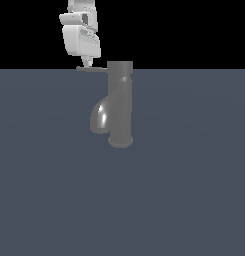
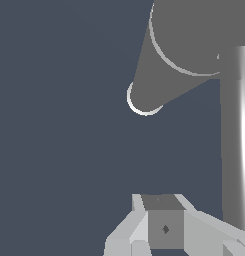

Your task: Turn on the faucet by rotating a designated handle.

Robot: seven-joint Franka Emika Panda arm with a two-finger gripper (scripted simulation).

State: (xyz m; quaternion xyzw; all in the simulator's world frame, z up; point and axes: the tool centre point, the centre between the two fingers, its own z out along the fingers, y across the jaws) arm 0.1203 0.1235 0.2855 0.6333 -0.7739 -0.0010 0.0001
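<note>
The faucet (image 1: pixel 120 105), a dull grey metal cylinder with a flared base and shiny curved spout, is standing mid-tabletop (image 1: pixel 194 200). Its handle (image 1: pixel 92 69), a thin stiff rod, is jutting from the cap; pushing near its free end looks best. The gripper (image 1: pixel 87 64) is hovering there, jaws seemingly closed on nothing.

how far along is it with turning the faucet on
Done: the end effector has reached the handle, its tip just above the rod's outer end. In hand: lining up to push; actual contact can't be told. Left: swinging the handle around the faucet. It juts toward the exterior view's left.
</note>
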